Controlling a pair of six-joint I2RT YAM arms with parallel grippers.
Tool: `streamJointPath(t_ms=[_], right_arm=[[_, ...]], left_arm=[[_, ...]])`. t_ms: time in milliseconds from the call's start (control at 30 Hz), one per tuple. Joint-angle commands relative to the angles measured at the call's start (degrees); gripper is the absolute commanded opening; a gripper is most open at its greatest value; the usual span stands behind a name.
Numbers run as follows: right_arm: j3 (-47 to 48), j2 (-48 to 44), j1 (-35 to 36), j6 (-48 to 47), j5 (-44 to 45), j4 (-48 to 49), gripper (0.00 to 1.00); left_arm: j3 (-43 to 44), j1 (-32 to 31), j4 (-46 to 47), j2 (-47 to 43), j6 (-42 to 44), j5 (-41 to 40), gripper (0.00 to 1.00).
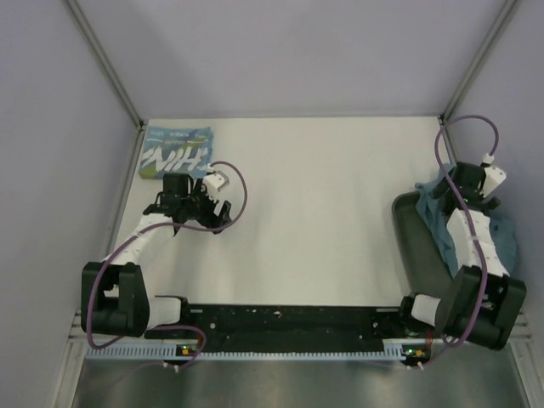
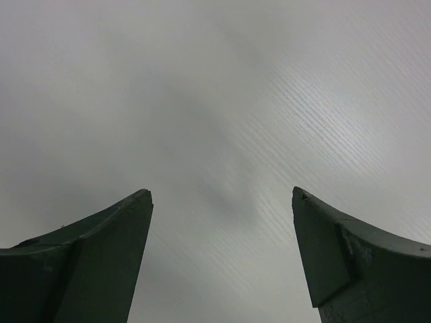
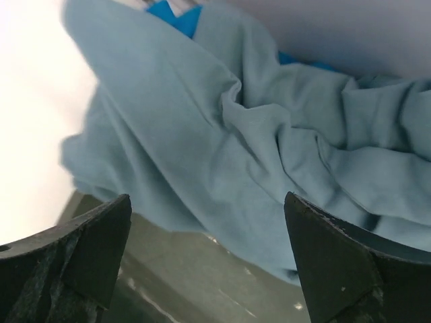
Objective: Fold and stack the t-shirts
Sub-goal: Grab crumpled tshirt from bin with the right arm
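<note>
Slate-teal t-shirt (image 3: 269, 155) is judged soft, light and limp — it will drape and slide, so a pinch on a free edge or a raised fold ridge is advised, not on the flat middle. The edge lying across the tray's inside, lower centre of the right wrist view, looks the easiest take-hold point. It is seen crumpled in deep creases, heaped in the tray at the right of the top view; a bright blue t-shirt (image 3: 176, 15) shows beneath it at the top of the wrist frame. The NIH t-shirt (image 1: 177, 153) is seen folded flat, white lettering up, in the upper left of the table (image 1: 323, 221).

Right gripper (image 3: 209, 259) is spread wide just above the heap, nothing grasped. Left gripper (image 2: 222, 262) is likewise released — only bare table is seen between its fingers.
</note>
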Motion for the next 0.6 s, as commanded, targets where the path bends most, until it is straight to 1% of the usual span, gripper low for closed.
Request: streamJointPath(t_ms=[0, 33, 100, 167, 200, 267, 300, 367, 467, 567], right_arm=[[3.15, 10.87, -2.12, 0.35, -0.88, 3.27, 0.90], [3.51, 13.43, -2.82, 0.70, -1.77, 3.27, 0.85], [4.21, 18.18, -4.06, 1.14, -1.78, 3.35, 0.72], [4.30, 20.56, -5.28, 1.50, -1.86, 4.14, 0.54], [4.30, 20.92, -5.64, 1.15, -2.91, 4.58, 0.43], [4.65, 20.75, -6.08, -0.86, -4.41, 5.64, 0.09], [4.83, 19.96, -6.08, -1.83, -4.33, 5.47, 0.00], [4.92, 15.33, -5.99, -2.98, -2.49, 5.29, 0.00], [4.74, 4.87, -6.08, -4.21, -0.20, 5.38, 0.00], [6.05, -5.85, -6.08, -5.18, -2.29, 6.43, 0.00]], left_arm=[[0.08, -0.14, 1.77, -0.15, 1.65, 2.36, 0.88], [0.08, -0.14, 1.77, 0.03, 1.56, 2.27, 0.88], [0.08, -0.14, 1.68, 0.12, 1.73, 2.44, 0.88], [-0.18, -0.14, 1.77, -0.23, 1.82, 3.14, 0.88], [-0.27, -0.14, 1.85, -0.41, 1.82, 3.41, 0.88], [-0.36, -0.14, 1.94, -0.76, 1.91, 3.50, 0.88], [-0.44, -0.14, 2.03, -0.85, 1.91, 3.59, 0.88], [-0.44, -0.14, 2.03, -0.94, 1.91, 3.15, 0.88], [-0.53, -0.14, 2.12, -0.94, 1.91, 2.62, 0.88], [-0.01, -0.14, 2.03, -0.85, 1.73, 1.92, 0.88]])
